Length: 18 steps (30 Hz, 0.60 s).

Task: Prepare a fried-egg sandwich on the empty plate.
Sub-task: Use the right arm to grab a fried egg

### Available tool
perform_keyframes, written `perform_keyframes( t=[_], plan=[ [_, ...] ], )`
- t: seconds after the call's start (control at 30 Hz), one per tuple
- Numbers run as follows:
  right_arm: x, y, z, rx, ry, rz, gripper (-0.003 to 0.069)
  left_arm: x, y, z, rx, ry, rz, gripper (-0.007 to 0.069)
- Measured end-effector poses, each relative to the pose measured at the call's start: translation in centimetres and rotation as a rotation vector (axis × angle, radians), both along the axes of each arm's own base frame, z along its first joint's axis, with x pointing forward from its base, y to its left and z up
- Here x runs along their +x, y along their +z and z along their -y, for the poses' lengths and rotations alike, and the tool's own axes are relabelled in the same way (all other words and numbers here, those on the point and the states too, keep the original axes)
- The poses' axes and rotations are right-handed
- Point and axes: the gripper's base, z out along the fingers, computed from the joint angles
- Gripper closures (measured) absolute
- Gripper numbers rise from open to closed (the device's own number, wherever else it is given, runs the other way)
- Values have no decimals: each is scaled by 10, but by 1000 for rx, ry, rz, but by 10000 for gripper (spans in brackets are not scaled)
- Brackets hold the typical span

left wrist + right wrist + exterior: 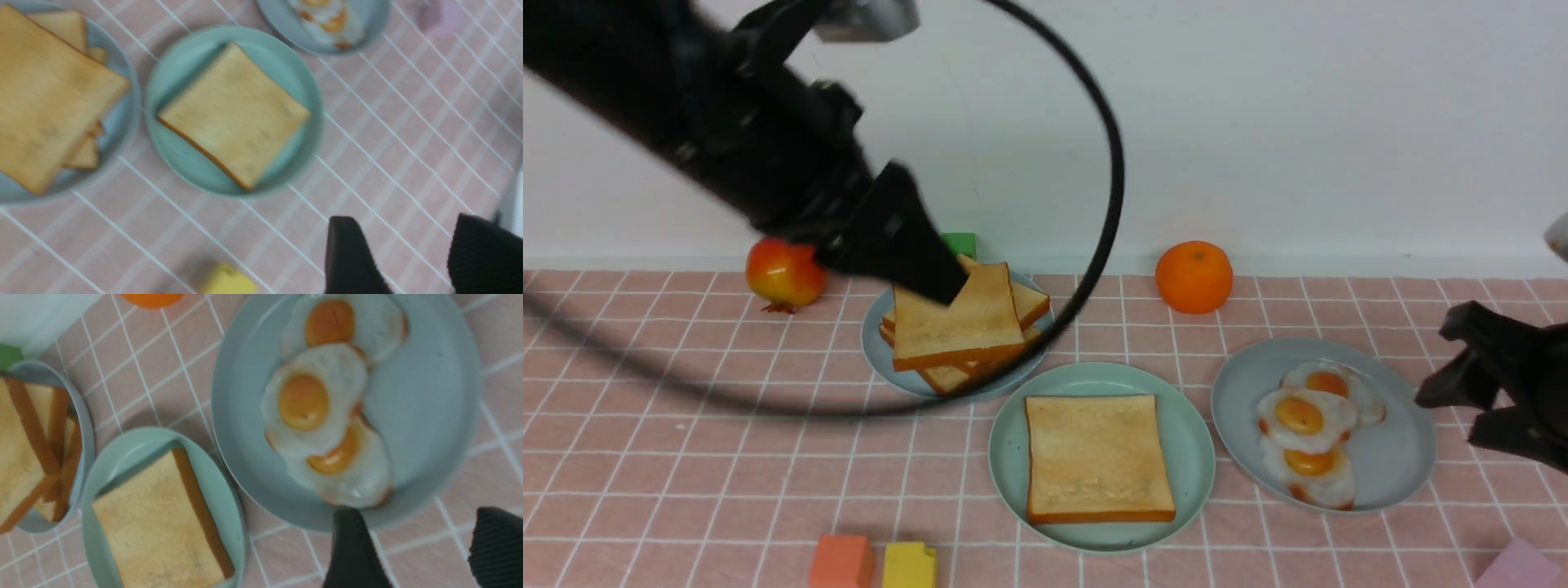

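Making sandwich: bottom toast [1099, 459], one, on green plate [1086, 539]; egg [1307, 420] and top slice outstanding. My jaws, both pairs: parted, unladen.

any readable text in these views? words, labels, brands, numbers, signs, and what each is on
None: no word, label, brand, number or sign reads in any view.
Green plate: only specks, no lettering.
Left arm: pale patches along it, too blurred to tell whether any is a marking.
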Motion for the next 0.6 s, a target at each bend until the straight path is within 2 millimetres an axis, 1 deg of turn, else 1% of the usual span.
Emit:
perform_keyframes(
  t=[0.03, 0.07, 0.13, 0.17, 0.2, 0.27, 0.33, 0.4, 0.6],
  plan=[
    [5, -5, 1, 13, 1, -6, 244, -8, -2, -2, -2, -9, 9, 267],
    [14, -18, 5, 41, 1, -29, 244, -20, -8, -5, -8, -13, 22, 278],
    [24, -30, 11, 77, -10, -36, 244, -35, -14, -9, -27, -2, 73, 293],
    [25, -31, 13, 81, -17, -37, 244, -37, -12, -10, -36, 6, 91, 294],
    [30, -40, 19, 101, -33, -45, 244, -43, -16, -12, -50, 20, 129, 304],
    [36, -49, 28, 128, -54, -38, 244, -48, -25, -13, -79, 45, 168, 314],
    [43, -60, 34, 152, -62, -26, 244, -48, -34, -12, -118, 60, 193, 325],
    [48, -69, 34, 171, -55, -21, 244, -45, -38, -10, -145, 53, 201, 334],
    [58, -93, 32, 219, -45, -24, 244, -39, -37, -1, -257, 27, 203, 339]
  ],
)
